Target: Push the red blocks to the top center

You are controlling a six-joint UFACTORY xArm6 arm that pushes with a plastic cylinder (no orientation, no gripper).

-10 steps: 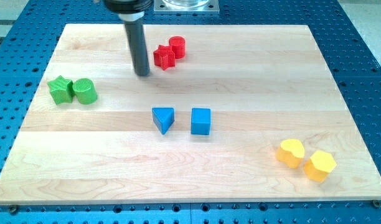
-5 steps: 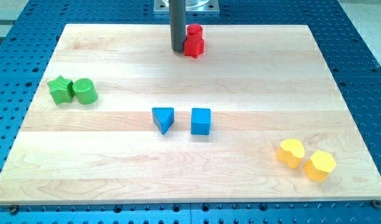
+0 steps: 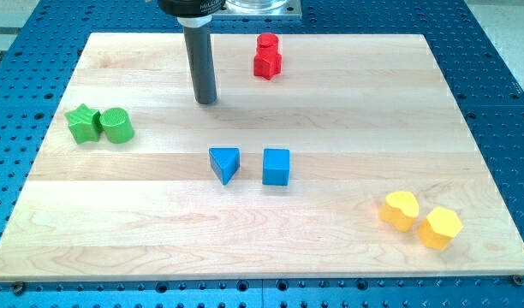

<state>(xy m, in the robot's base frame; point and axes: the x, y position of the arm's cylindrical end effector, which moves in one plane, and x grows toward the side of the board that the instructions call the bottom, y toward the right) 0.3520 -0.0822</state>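
Red blocks [image 3: 266, 56] — two, touching, top center — my tip [image 3: 207, 100] left, apart.

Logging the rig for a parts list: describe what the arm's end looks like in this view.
A straight, smooth, dark grey cylindrical rod runs down to my tip. It hangs from a wider black round collar with faint white lettering, too small to read. No cables or sleeves show.

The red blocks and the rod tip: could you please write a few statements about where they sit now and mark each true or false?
1. The two red blocks touch each other near the view's top centre. True.
2. My tip touches the red blocks. False: it stands apart, to their left and lower.
3. The blue triangle lies left of the blue cube. True.
4. The yellow blocks sit at the view's top left. False: the yellow blocks are at bottom right.
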